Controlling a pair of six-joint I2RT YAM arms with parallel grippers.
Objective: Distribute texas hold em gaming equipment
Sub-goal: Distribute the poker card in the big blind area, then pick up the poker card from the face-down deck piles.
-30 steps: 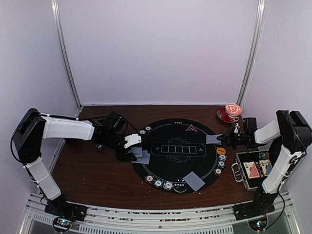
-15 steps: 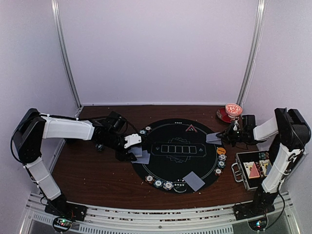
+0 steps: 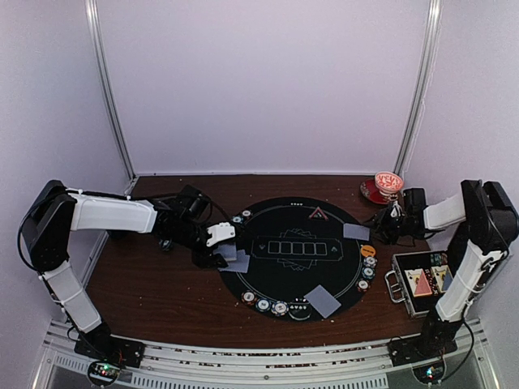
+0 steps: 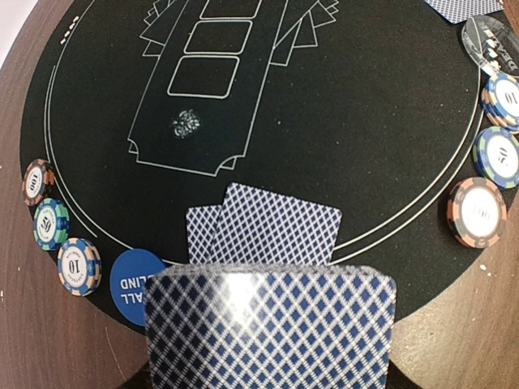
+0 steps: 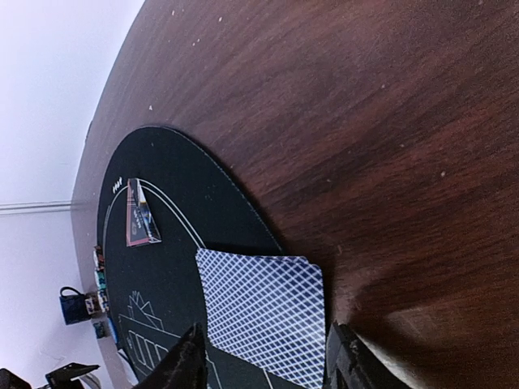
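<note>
The round black mat point(image 3: 268, 284) is found at the middle of the wooden table point(image 3: 162, 296), with bare wood open on its left, far and near sides. To the right, room is narrowed by the cup and saucer point(image 3: 385, 186) at the far right and the metal case point(image 3: 422, 282) at the near right. The right gripper point(image 3: 391, 228) is held between these, just off the mat's right rim, its fingers spread with nothing gripped. A single card point(image 3: 355, 231) lies face down at that rim, just left of the fingertips. Only in the right wrist view does one corner appear to overhang the wood, with the red triangle marker point(image 5: 139, 215) farther along the mat. The left gripper point(image 3: 215, 247) is set at the mat's left rim, pinched on the deck point(image 4: 272, 324). The left wrist view alone shows two dealt cards point(image 4: 268, 231) overlapped just ahead of the deck, a blue disc point(image 4: 138, 279) beside them, and chips point(image 4: 477, 212) along the rim.
</note>
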